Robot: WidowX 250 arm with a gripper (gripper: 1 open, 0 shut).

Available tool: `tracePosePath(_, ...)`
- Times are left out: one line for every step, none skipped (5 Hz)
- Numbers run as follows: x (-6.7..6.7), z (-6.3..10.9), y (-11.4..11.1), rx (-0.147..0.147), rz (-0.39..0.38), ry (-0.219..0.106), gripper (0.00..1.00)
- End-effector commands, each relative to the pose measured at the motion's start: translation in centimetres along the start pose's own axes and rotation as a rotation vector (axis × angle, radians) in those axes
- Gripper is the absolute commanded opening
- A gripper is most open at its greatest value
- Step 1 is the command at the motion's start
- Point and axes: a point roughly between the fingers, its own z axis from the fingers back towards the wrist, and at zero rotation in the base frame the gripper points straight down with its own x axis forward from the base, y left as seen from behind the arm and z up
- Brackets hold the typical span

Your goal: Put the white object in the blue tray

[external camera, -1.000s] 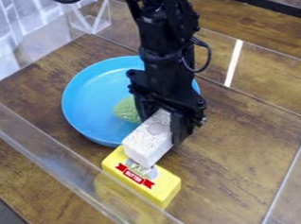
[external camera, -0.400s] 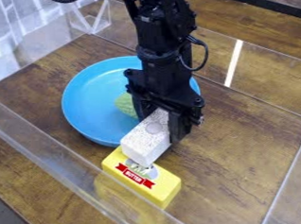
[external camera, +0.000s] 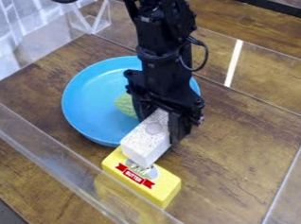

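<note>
— What does the white object point(external camera: 144, 140) look like, and where is it?

— It is a white rectangular block with fine dark speckles, shaped like a bar of soap. A faint round mark shows on its upper face. It lies tilted: its far end is up at the gripper point(external camera: 166, 120), and its near end rests on the top of the yellow box point(external camera: 140, 176).

— Is the gripper holding it?

— The black jaws are closed onto the block's far end, pointing straight down, so it looks gripped there. The exact contact between fingers and block is partly hidden by the gripper body.

— And the blue tray point(external camera: 86, 94)?

— It is a round, shallow, bright blue dish, just to the left and far side of the block, much wider than the block. The block is outside it, beside its near-right rim. Something small and yellow-green point(external camera: 125, 108) lies inside the tray, close to the gripper; I cannot tell what it is.

— What about the yellow box?

— It sits nearest the viewer, with a red label on its top face, on the dark wooden table point(external camera: 250, 146). A clear wall point(external camera: 49, 176) runs along the table's near edge.
</note>
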Motion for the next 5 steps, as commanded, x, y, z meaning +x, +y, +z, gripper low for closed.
tracePosePath(0.78, 0.87, 0.52, 0.002, 0.02, -0.036, 0.0)
tracePosePath(0.74, 0.74, 0.58, 0.003, 0.024, -0.034, 0.0)
tracePosePath(0.71, 0.62, 0.64, 0.005, 0.028, -0.032, 0.0)
tracePosePath(0.7, 0.52, 0.72, 0.007, 0.031, -0.031, 1.0)
tracePosePath(0.65, 0.1, 0.78, 0.01, 0.034, -0.026, 0.0)
